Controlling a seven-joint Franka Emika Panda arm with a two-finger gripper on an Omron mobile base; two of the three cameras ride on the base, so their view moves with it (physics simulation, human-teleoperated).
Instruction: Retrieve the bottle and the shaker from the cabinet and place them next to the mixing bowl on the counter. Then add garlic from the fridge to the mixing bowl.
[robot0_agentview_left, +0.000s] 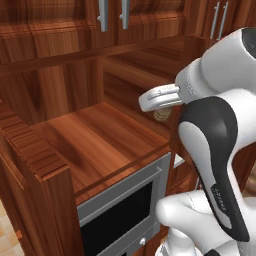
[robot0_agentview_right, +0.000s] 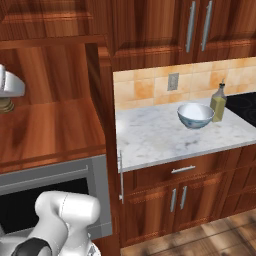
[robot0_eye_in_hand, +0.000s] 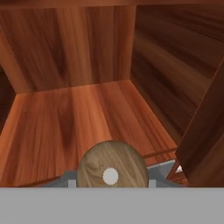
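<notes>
Progress: you have the bottle (robot0_agentview_right: 218, 103) standing on the tabletop (robot0_agentview_right: 165, 137), just beside the bowl (robot0_agentview_right: 195, 115) near the back right corner, so by the look of it the first item is done.
Shaker: you'll find the small brown shaker (robot0_eye_in_hand: 112, 169) right under the claw (robot0_agentview_left: 159, 111) in the hand view, its round wooden top with a pale dot facing the camera. In the left base view it hangs below the white hand, out in front of the cabinet (robot0_agentview_left: 45, 155) shelf.
Claw: it seems pinched on the shaker, narrowly spread around it, though you cannot see the fingertips meet its sides.
Still to do: carry the shaker to the tabletop beside the bowl, then fetch garlic from the fridge and drop it into the bowl.
Shelf room: the shelf floor is bare wood to the left and back of the shaker. The open door is to the right of the hand, out in front of the recess, so you have less margin there.
Exit path: draw back clear of the open door before you swing right.
Tabletop room: wide bare marble lies in front and left of the bowl.
</notes>
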